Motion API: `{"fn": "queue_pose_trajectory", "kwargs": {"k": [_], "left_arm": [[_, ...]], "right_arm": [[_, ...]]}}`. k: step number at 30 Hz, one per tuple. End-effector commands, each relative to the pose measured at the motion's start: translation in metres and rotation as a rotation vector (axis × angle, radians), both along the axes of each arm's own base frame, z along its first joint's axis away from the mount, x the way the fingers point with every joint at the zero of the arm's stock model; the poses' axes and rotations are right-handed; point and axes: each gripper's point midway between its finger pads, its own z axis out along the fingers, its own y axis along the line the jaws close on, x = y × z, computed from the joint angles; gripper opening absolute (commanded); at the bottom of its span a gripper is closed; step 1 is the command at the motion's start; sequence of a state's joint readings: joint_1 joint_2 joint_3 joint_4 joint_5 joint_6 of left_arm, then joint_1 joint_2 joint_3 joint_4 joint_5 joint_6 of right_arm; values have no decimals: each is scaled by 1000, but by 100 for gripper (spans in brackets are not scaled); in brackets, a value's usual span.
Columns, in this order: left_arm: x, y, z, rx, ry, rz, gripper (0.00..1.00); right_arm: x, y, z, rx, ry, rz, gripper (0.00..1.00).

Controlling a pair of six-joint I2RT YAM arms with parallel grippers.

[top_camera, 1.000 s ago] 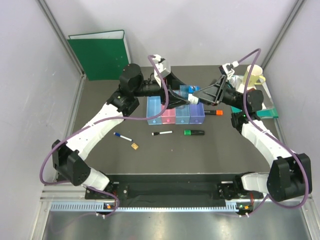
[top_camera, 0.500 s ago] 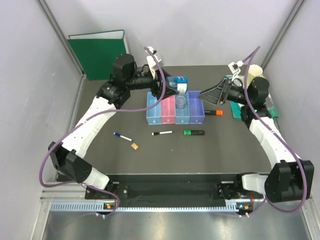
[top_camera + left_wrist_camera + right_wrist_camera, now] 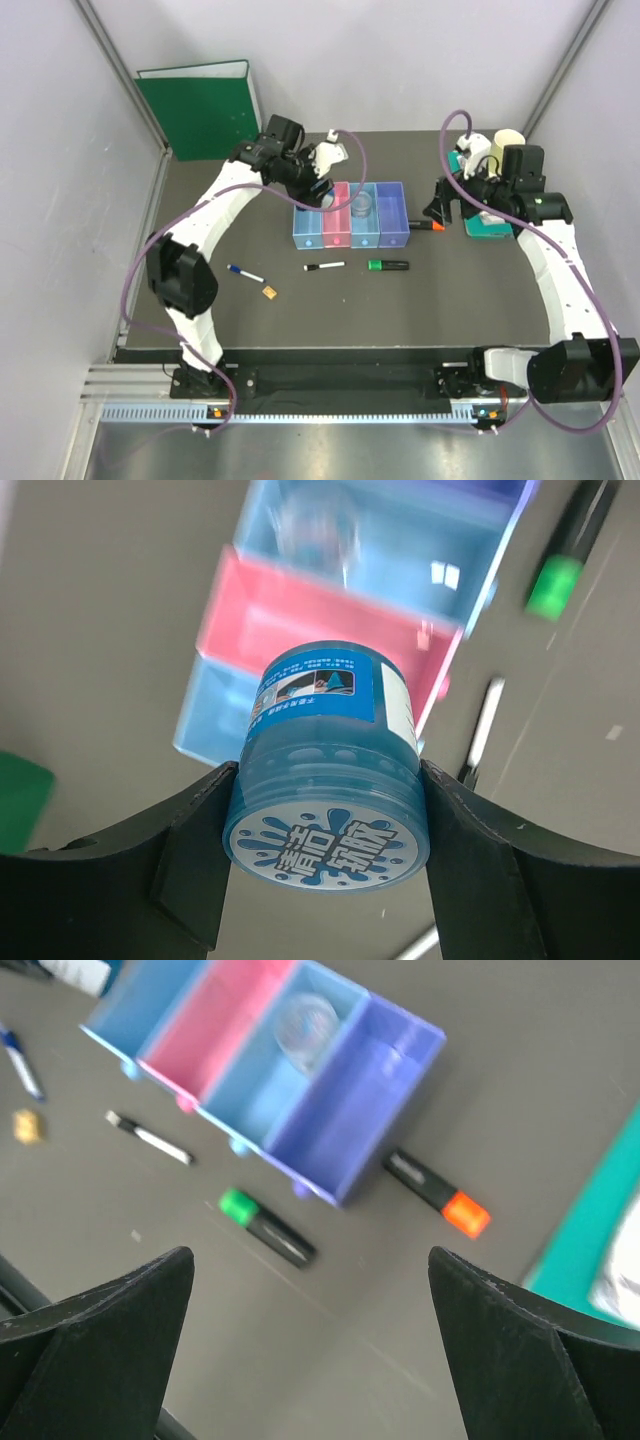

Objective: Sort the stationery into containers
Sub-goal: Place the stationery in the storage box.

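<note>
My left gripper is shut on a round blue jar, held above the left end of the containers, over the pink bin. A clear jar lies in the second light blue bin. My right gripper stands open and empty to the right of the purple bin. On the table lie an orange-capped highlighter, a green-capped highlighter, a black-capped pen, a blue-capped pen and a tan square.
A green binder leans against the back wall at the left. A cream mug and a teal tray sit at the back right, under my right arm.
The right gripper opened and drew back to the right. The left gripper carried the blue jar leftward over the row's left part.
</note>
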State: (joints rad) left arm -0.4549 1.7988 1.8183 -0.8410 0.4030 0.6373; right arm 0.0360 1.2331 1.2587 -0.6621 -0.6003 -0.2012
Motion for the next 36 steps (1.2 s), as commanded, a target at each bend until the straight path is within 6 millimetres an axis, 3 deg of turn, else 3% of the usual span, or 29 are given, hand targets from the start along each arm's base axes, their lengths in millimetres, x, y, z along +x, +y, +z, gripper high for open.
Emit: {"fn": "queue_pose_trajectory", "kwargs": {"k": [1, 3, 4, 10, 20, 25, 30, 36], "left_arm": [[9, 30, -19, 149, 0, -50, 0], [20, 40, -25, 191, -13, -47, 0], [26, 42, -39, 220, 11, -52, 0], [58, 57, -54, 309, -2, -22, 0], [76, 55, -75, 328, -16, -24, 0], [65, 35, -57, 248, -20, -59, 0], [45, 1, -43, 189, -36, -138, 0], [53, -30, -40, 207, -108, -188, 0]], "right_arm": [[-26, -30, 8, -209, -78, -10, 100], [-34, -29, 13, -215, -101, -2, 100], [-37, -29, 14, -213, -95, 0, 100], [-50, -26, 26, -186, -98, 7, 100], [-61, -27, 33, -198, -117, 13, 100], [-62, -26, 26, -194, -100, 16, 100], [-60, -24, 21, -178, -85, 15, 99], [-61, -29, 20, -204, -86, 2, 100]]}}
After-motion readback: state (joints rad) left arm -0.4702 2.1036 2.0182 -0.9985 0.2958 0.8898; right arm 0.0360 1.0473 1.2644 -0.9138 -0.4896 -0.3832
